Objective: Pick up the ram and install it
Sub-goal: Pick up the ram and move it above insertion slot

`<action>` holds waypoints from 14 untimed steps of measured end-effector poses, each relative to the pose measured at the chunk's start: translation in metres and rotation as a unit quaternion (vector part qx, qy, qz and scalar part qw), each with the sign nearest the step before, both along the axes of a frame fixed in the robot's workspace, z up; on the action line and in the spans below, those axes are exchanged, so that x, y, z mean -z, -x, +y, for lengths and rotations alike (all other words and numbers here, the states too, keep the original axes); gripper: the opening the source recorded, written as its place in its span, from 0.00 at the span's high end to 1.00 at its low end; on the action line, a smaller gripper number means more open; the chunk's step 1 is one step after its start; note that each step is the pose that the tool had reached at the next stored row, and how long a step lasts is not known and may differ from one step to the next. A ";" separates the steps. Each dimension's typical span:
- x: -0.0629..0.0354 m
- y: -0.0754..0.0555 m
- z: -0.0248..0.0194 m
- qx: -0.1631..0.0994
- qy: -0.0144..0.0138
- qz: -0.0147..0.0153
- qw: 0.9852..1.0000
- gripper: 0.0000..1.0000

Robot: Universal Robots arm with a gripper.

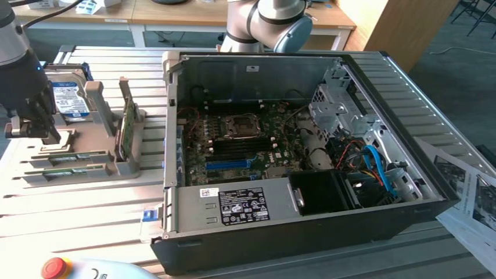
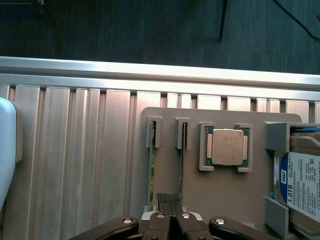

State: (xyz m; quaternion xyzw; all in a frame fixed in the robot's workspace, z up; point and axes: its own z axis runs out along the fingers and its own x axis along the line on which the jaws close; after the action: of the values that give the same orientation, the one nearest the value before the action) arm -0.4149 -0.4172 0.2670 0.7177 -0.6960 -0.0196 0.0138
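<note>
- The ram (image 2: 182, 167) is standing on its long edge in a slot of the grey holder (image 2: 225, 200), below my fingertips. A second green stick (image 2: 149, 170) is standing in the neighbouring slot.
- I am judging the ram light, stiff and thin, but fragile: flexing it or pinching its contact edge is risking damage. I am reckoning the safest hold is across the two flat faces near mid-length, on the exposed upper edge.
- My gripper (image 2: 169, 198) is sitting fully closed, pads pressing together with nothing between them, above the two sticks. It is not touching either stick or the holder.
- Past the sticks, the CPU chip (image 2: 227, 146) is lying flat in its own pocket, and the hard drive (image 2: 300, 185) is sitting just beyond it.
- The holder is resting on the slatted metal table (image 2: 75, 160).
- Farthest off, the open computer case (image 1: 310, 226) is lying well apart from the holder, toward the exterior view's right, with its motherboard (image 1: 232, 145) showing.
</note>
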 end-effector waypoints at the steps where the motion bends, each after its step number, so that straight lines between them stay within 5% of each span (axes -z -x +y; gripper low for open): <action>1: 0.0000 0.000 0.0000 0.000 0.000 0.000 1.000 0.90; 7: 0.0000 0.000 0.0000 0.000 0.000 0.000 1.000 0.89; 10: 0.0000 0.000 0.0000 0.000 0.000 0.000 1.000 0.76; 14: 0.0000 0.000 0.0000 0.000 0.000 0.000 1.000 0.76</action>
State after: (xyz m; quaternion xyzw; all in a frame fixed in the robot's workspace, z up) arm -0.4149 -0.4172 0.2670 0.7177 -0.6960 -0.0196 0.0138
